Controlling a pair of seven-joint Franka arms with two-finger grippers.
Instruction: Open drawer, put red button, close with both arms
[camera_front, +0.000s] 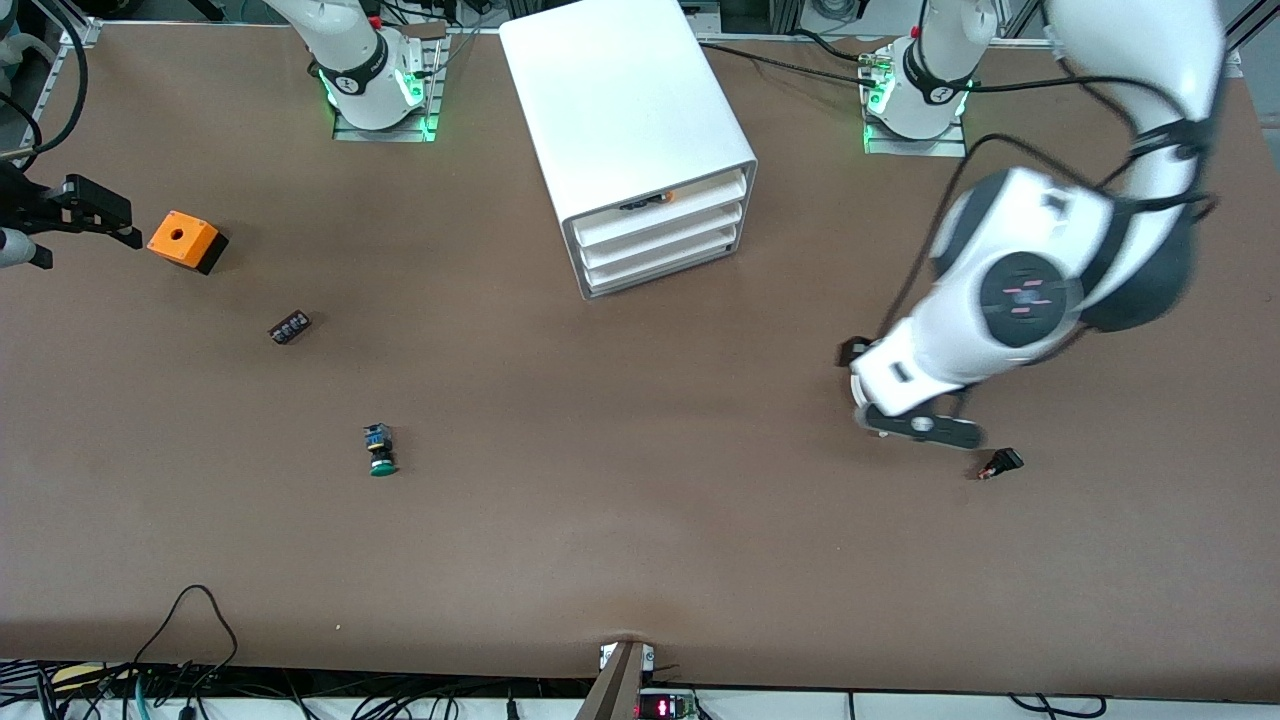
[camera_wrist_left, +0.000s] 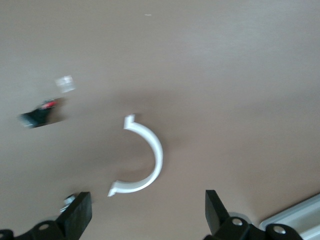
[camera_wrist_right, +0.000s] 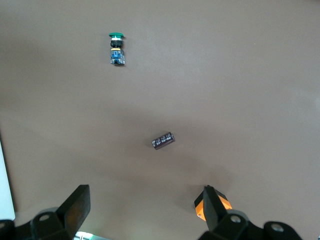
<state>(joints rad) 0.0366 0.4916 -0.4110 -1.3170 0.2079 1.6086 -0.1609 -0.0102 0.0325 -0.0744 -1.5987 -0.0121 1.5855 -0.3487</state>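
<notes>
A: Surroundings?
B: Brown matte table (camera_front: 640, 560) fills nearly the whole view, evenly lit. Black cables (camera_front: 190, 640) trail along its edge nearest the front camera.
A: Anything else there?
B: Small red digit display (camera_front: 662, 708) at mid-edge. No walls or windows visible.

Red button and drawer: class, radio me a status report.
Left gripper open, near small red-capped black push button. Right gripper open by orange box, waiting. White plastic cabinet drawers all shut. White curved plastic piece lies under left gripper.
</notes>
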